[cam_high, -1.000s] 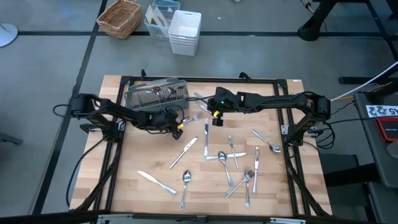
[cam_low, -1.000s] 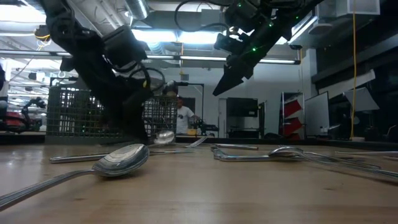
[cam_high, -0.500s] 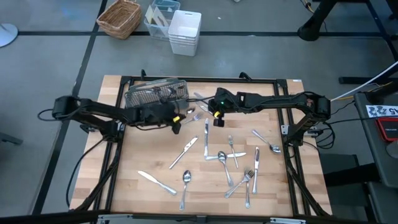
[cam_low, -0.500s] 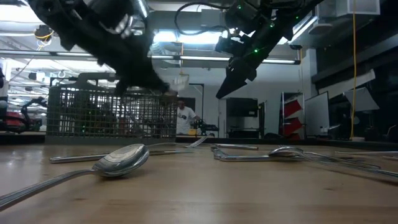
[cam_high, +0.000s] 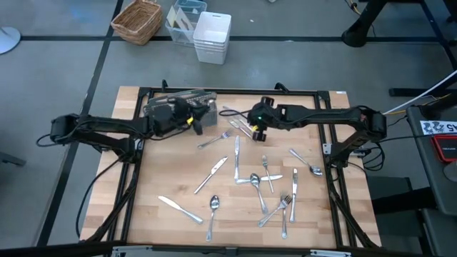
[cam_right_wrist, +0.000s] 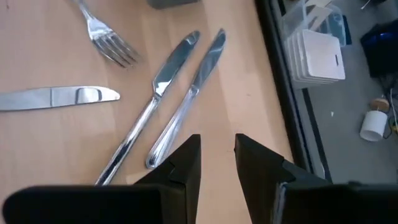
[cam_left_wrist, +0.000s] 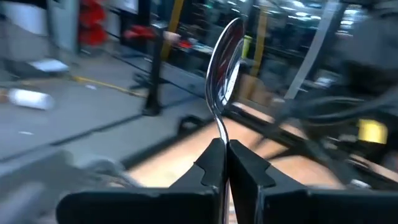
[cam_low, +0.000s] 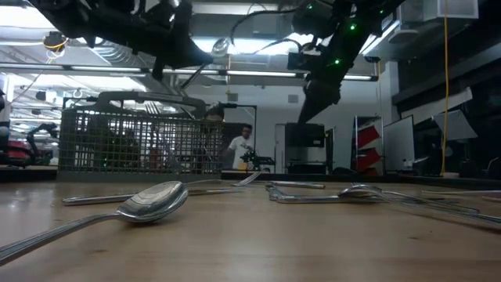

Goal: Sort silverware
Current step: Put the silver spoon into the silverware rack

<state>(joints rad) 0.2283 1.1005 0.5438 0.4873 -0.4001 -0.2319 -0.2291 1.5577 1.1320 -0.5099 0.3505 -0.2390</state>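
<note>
Left gripper at upper centre-left of the high view pinches a spoon by its handle, bowl standing beyond the fingertips, while right gripper hovers parted above two knives.

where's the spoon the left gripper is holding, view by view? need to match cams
High view: at the left gripper, above the wire-mesh caddy; spoon itself not discernible.
Low view: spoon bowl near the top, above the caddy.
Left wrist view: spoon upright at centre, handle pinched between the shut fingers.
Right wrist view: not in it.
Shared landmark: the caddy, in high and low views.
</note>
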